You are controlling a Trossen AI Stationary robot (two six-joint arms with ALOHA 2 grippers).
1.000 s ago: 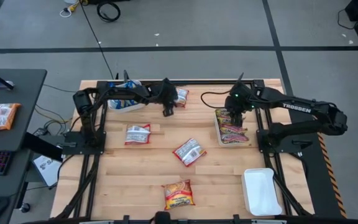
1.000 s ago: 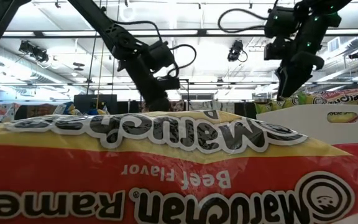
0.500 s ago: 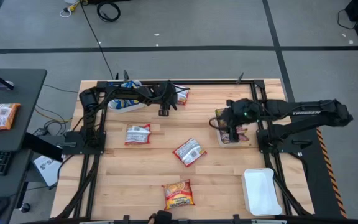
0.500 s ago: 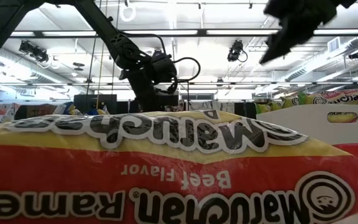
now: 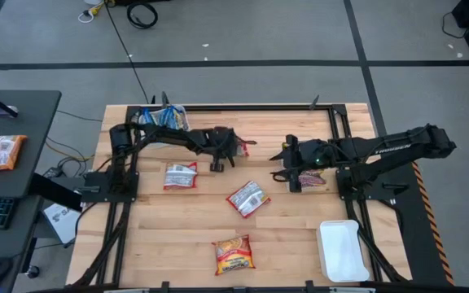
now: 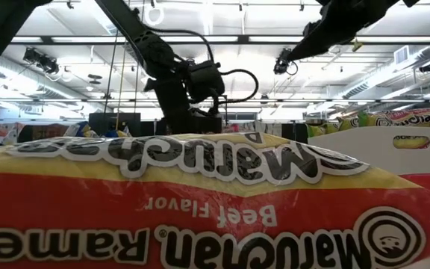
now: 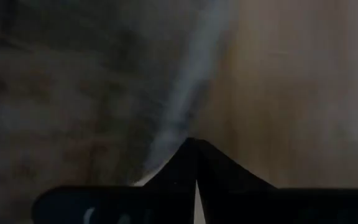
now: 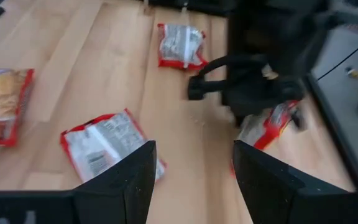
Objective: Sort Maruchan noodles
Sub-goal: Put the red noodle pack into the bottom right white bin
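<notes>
Now my left gripper [image 5: 233, 150] has snapped shut on a silver-red noodle packet [image 5: 241, 147] at upper middle; my right gripper [image 5: 282, 163] swung left, open and empty; next, I think, comes lifting it to a tray.

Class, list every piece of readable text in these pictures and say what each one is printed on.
"Maruchan Ramen", upside down: the noodle packet filling the low view.
"Beef Flavor", upside down: same packet.
"Maruchan", upside down: packets standing in the white tray.
"TROSSEN": the right arm.
Print on the other table packets: too small to read.
</notes>
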